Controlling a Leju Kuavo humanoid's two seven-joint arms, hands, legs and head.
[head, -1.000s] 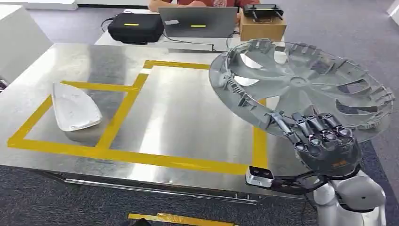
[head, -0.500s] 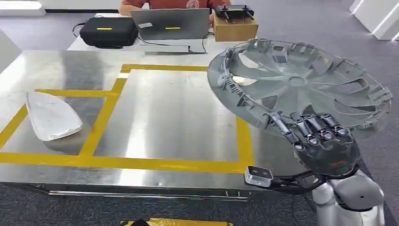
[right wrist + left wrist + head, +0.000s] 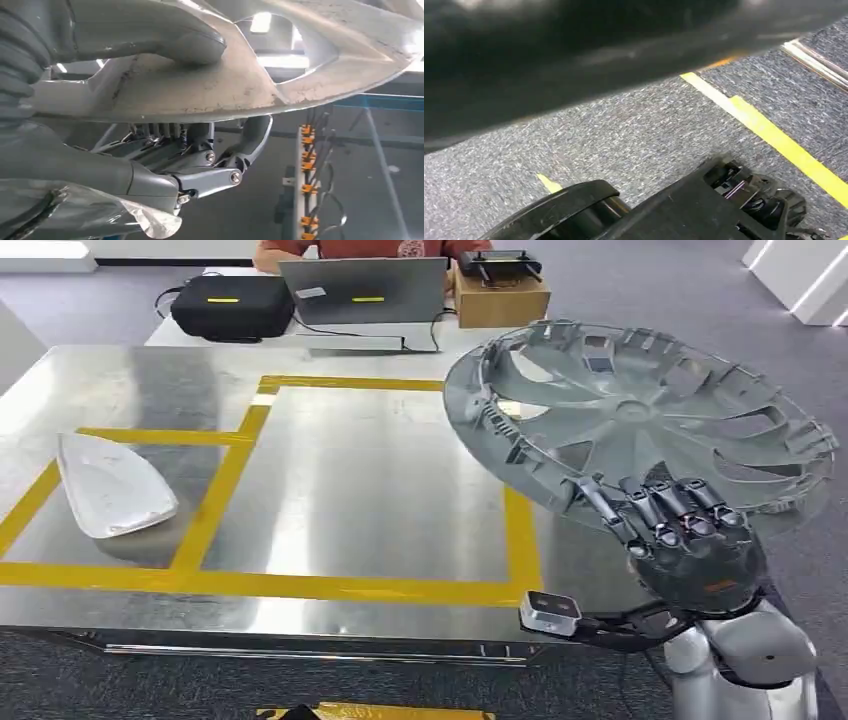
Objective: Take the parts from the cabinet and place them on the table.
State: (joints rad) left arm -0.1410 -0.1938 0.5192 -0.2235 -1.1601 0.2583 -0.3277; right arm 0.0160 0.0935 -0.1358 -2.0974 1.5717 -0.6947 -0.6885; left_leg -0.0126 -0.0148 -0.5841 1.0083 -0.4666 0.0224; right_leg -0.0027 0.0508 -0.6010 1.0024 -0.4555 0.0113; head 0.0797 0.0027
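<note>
The right hand (image 3: 690, 540) holds the hubcap (image 3: 640, 425) by its rim, fingers (image 3: 665, 515) curled over the edge, tilted above the tabletop's (image 3: 380, 490) right side (light, stiff plastic, probably); rim grips suit it best.

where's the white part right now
In the head view, the white part lies on the left of the metal table, inside the smaller yellow-taped box.

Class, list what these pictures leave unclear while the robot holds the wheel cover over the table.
1. Left hand: left wrist view, dark and cut off at the edge, so its state cannot be told.
2. Table surface beneath the wheel cover: head view, hidden by the cover.
3. Person behind the laptop: head view, cut off by the top edge.
</note>
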